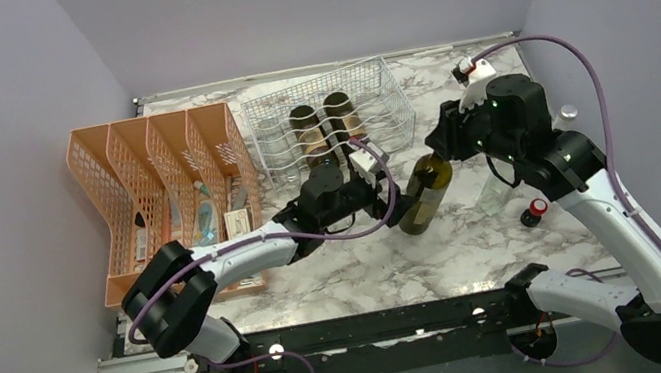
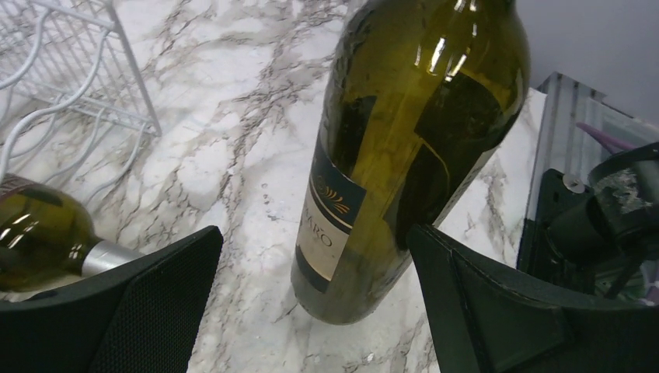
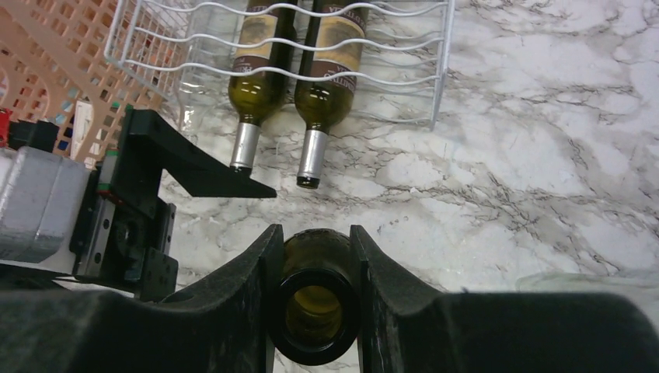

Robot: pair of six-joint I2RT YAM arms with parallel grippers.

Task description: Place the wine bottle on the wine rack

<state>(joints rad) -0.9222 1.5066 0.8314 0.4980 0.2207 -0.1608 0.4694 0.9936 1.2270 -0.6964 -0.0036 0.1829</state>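
An organiser [image 1: 160,190] sits at the left. Right of it, the rack [image 1: 389,95] holds two bottles [image 1: 322,127]. Just near-right of the rack, the left gripper [image 1: 390,203], jaws wide apart, flanks the tilted wine bottle [image 1: 426,193] held above the table [image 1: 341,276]. The right gripper [image 3: 315,241] pinches its neck.

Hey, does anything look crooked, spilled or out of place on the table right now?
The wine bottle leans well off vertical, its neck pinched by the right gripper. Its mouth is open, with no cap or cork, which is odd for a bottle about to be laid in the wine rack. No spill shows.
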